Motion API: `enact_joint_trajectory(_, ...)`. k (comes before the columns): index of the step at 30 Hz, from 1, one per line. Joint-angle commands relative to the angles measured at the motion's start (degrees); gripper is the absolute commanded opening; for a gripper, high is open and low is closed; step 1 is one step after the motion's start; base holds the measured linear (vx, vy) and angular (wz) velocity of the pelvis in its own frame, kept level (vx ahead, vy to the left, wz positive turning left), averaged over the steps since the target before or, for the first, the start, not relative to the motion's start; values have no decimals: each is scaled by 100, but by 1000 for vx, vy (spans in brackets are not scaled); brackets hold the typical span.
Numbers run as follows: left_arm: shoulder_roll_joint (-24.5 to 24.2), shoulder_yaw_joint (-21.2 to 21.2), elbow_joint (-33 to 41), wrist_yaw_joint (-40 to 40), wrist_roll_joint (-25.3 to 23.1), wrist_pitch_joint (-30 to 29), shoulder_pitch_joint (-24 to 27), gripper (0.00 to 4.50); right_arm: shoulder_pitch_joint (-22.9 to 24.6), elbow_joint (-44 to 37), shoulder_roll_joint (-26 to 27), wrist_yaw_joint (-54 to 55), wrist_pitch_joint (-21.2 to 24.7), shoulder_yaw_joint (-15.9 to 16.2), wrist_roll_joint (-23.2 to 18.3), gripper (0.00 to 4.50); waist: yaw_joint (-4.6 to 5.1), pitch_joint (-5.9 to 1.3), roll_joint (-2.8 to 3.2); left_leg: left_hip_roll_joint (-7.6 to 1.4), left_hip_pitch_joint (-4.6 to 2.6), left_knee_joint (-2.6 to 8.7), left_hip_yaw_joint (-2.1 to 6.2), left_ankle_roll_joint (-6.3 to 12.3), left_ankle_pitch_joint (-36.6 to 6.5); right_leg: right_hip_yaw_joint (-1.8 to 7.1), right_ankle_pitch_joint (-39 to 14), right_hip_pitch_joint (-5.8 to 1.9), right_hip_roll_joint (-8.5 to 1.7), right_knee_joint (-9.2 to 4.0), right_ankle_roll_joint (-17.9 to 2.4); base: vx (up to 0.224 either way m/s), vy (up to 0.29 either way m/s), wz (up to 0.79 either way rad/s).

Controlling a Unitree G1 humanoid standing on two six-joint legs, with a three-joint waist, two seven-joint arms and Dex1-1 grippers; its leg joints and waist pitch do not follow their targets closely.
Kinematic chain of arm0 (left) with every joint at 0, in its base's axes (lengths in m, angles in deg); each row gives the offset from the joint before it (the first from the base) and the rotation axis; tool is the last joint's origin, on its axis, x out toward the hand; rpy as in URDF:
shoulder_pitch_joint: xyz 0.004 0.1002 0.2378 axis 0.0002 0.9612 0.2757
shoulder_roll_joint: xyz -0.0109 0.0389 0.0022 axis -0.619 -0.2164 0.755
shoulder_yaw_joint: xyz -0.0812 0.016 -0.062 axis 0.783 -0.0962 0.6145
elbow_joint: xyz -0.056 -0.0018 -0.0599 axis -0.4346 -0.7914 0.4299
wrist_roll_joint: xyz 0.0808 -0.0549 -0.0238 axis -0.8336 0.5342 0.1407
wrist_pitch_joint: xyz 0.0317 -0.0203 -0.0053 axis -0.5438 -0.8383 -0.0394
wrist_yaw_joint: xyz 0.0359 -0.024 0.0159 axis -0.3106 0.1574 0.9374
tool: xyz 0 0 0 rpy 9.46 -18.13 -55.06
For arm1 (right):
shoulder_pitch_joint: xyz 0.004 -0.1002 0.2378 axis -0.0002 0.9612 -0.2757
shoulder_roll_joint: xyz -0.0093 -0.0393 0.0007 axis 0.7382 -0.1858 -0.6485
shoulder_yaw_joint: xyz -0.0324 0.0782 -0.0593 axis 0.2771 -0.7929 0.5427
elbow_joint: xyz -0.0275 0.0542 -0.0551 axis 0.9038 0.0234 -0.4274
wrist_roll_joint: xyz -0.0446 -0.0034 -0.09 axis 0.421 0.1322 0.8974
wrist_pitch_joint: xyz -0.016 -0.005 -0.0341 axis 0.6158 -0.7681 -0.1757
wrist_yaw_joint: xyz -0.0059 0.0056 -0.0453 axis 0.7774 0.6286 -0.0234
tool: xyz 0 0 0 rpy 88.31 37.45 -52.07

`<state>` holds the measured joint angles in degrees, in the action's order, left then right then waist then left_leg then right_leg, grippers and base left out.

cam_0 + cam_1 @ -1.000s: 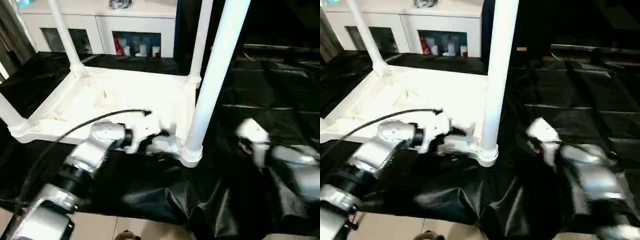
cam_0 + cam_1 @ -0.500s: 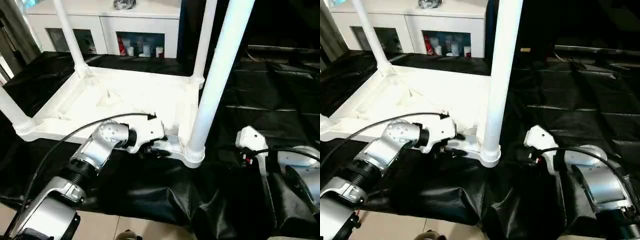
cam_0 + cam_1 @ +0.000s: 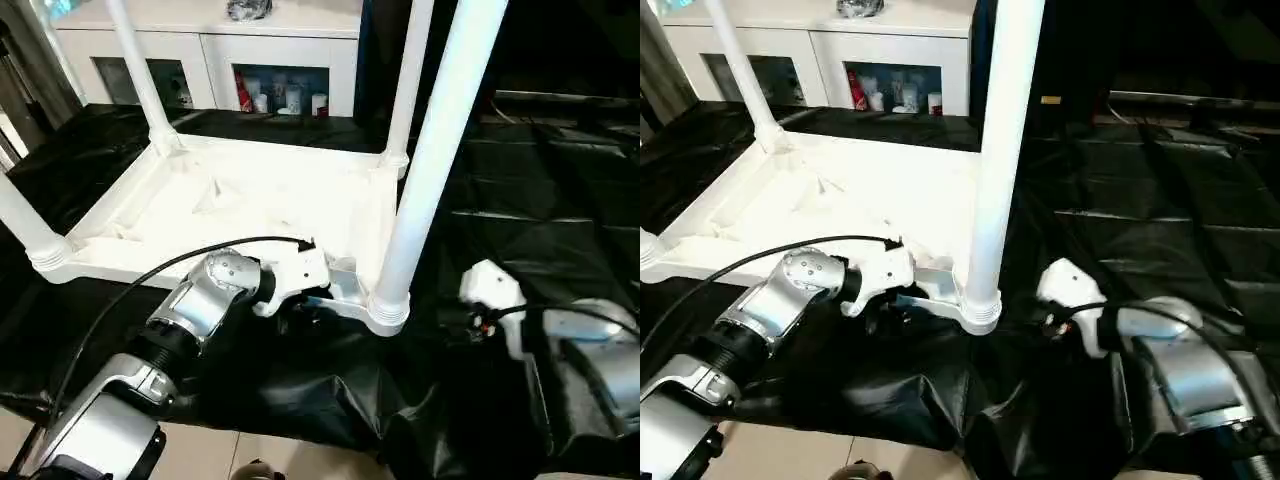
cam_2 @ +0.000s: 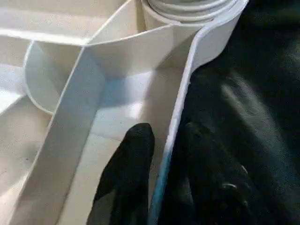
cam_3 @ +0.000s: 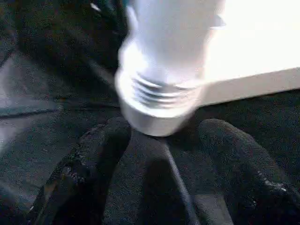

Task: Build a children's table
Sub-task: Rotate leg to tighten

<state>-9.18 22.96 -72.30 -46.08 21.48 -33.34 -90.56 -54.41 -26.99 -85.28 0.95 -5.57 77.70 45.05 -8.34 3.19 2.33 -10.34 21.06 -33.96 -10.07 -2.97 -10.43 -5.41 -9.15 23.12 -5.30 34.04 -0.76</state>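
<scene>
The children's table lies upside down on the black cloth, its white ribbed underside facing up and its legs standing in the corner sockets. My left gripper is at the near rim, just left of the near right leg. In the left wrist view its black fingers straddle the thin rim, one inside and one outside, shut on it. My right gripper rests on the cloth right of that leg's socket. It is open, with the socket just ahead of its fingertips.
The black-draped work table stretches to the right, its cloth bunched at the near edge. A white cabinet with bottles stands behind. Light floor shows below the table's edge. A black cable runs along my left arm.
My left gripper's fingers have closed in on the tabletop's near rim. The right gripper has edged left toward the near right leg's socket, still open.
</scene>
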Motion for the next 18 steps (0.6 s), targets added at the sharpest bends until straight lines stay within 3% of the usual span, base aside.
enact_joint_trajectory(1, -49, -179, 206, -324, -41, -276, 37, 103, -130, -1, -15, 82, -32, -45, -4, 316, -9, -404, -89, -299, -39, 404, 106, 286, -1250, 300, -1647, -320, -414, -411, -1111, 0, 0, 0)
enact_joint_trajectory(5, -38, -151, 533, -529, 76, -889, 71, 75, -268, 222, 35, 317, -200, -110, 108, 316, -2, -400, -74, -301, -53, 400, 105, 274, -1239, 297, -1775, -308, -423, -418, -1127, 0, 0, 0)
enact_joint_trajectory(10, 259, 211, 585, 214, 170, -1521, 100, 45, -497, 657, 364, 868, -318, -226, 179, 316, 24, -417, -115, -272, -31, 371, 89, 306, -1069, 290, -1584, -324, -410, -393, -1196, 0, 0, 0)
enact_joint_trajectory(13, 392, 419, 630, 619, 180, -1841, 115, 33, -602, 766, 548, 1163, -260, -320, 134, 316, 46, -405, -131, -254, -17, 374, 94, 339, -1044, 273, -1708, -333, -402, -415, -1132, 0, 0, 0)
enact_joint_trajectory(16, 477, 576, 776, 922, 125, -2199, 220, 25, -686, 1019, 660, 1323, -366, -302, 157, 316, 129, -404, -157, -230, 2, 366, 92, 373, -1003, 262, -1899, -345, -398, -436, -1016, 0, 0, 0)
enact_joint_trajectory(18, 500, 627, 800, 1139, 45, -2314, 256, 16, -682, 1068, 669, 1339, -424, -271, 186, 316, 165, -410, -148, -240, 2, 359, 91, 409, -961, 262, -1827, -336, -392, -434, -1047, 0, 0, 0)
